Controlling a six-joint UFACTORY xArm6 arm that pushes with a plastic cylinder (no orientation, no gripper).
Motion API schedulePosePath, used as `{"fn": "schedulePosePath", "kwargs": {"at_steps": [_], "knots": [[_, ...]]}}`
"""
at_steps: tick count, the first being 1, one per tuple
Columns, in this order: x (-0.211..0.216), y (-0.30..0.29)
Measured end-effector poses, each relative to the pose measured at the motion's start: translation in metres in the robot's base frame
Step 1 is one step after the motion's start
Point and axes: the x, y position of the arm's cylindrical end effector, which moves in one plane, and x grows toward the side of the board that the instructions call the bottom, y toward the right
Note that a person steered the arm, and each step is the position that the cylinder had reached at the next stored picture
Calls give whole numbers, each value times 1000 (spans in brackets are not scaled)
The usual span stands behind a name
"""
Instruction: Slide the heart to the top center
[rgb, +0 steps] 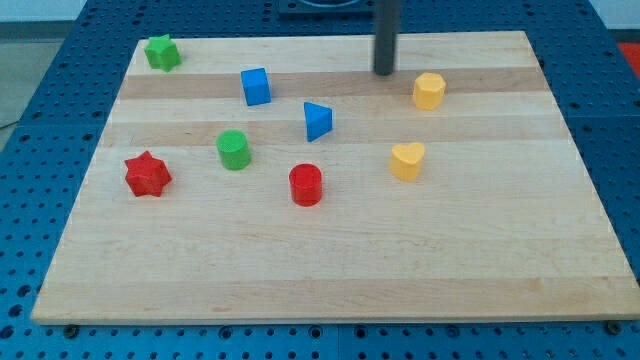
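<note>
My tip (385, 72) touched no block; the yellow heart (407, 160) lay well below it, the yellow hexagon (429, 90) nearer, right.

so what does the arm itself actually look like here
Only the rod shows: a straight, smooth, dark grey cylinder coming in from the view's top edge, with a flat, blunt end at my tip. No cables, markings or labels are visible on it. The rest of the arm is out of frame.

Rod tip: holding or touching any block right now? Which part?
Nothing is held. My tip stands free near the board's top centre, touching no block; the yellow heart lies apart, toward the view's bottom.
</note>
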Motion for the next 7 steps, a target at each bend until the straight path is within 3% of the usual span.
{"fn": "schedulePosePath", "kwargs": {"at_steps": [1,2,6,7], "knots": [[14,64],[79,67],[195,41],[195,-1]]}}
